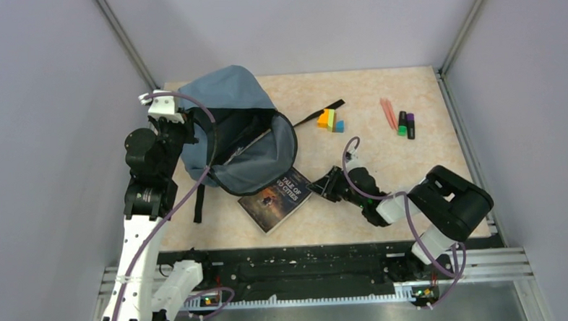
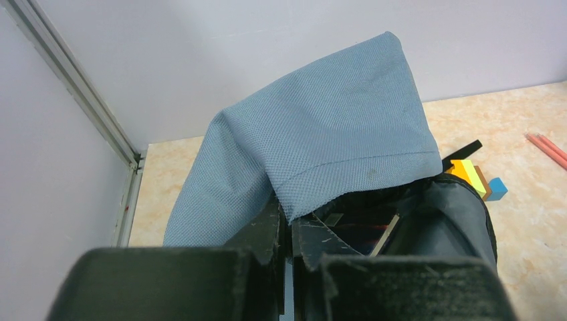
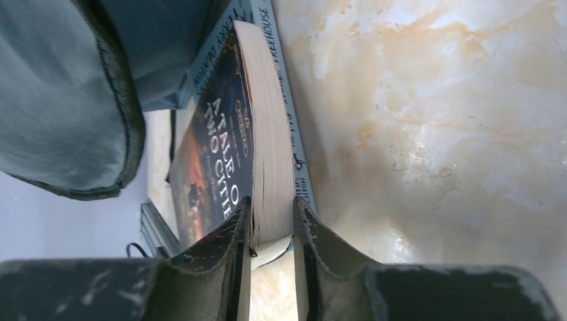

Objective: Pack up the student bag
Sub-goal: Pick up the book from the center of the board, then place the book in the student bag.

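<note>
- Beige surface with a marbled stone pattern and a matte finish; orange-brown veining and fine scuffs legible in the right wrist view.
- Plain pale lilac-grey back wall, meeting the far edge of the surface.
- Left side wall and right side wall of the same pale panelling, closing in both flanks.
- Silver aluminium left post and right post, rising from the two far corners.
- Black strip along the near edge, backed by a slotted silver rail.
- Brushed metal plate nearest the camera.
- Even, diffuse light; soft, short shadows.
</note>
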